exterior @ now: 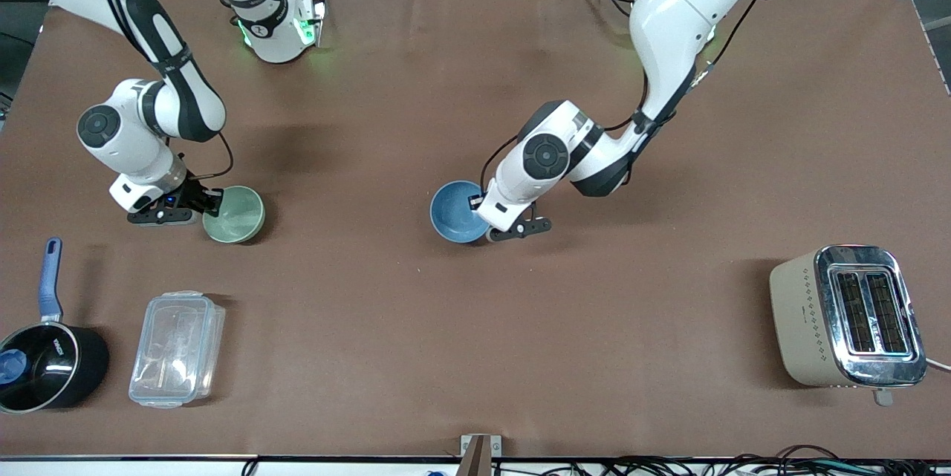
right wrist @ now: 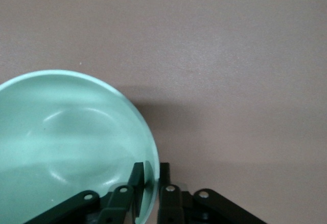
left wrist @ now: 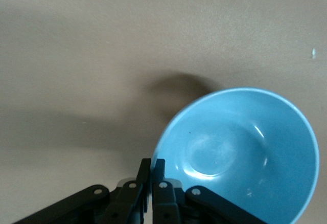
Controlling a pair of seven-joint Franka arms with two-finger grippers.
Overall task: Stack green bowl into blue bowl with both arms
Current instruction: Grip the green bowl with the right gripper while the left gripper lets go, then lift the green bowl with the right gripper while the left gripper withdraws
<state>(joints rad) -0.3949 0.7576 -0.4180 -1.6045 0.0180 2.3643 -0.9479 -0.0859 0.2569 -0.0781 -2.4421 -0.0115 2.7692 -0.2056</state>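
Note:
The green bowl (exterior: 236, 214) is near the right arm's end of the table, upright. My right gripper (exterior: 210, 203) is closing on its rim. In the right wrist view the green bowl (right wrist: 66, 137) has its rim between the fingers (right wrist: 137, 179) of the right gripper (right wrist: 150, 180). The blue bowl (exterior: 455, 212) is near the table's middle, tilted. My left gripper (exterior: 483, 223) is shut on its rim. In the left wrist view the left gripper (left wrist: 152, 170) clamps the edge of the blue bowl (left wrist: 240, 147), whose shadow lies apart from it on the cloth.
A black saucepan (exterior: 44, 364) with a blue handle and a clear plastic box (exterior: 177, 348) stand near the front camera at the right arm's end. A beige toaster (exterior: 847, 316) stands at the left arm's end. Brown cloth (exterior: 475, 357) covers the table.

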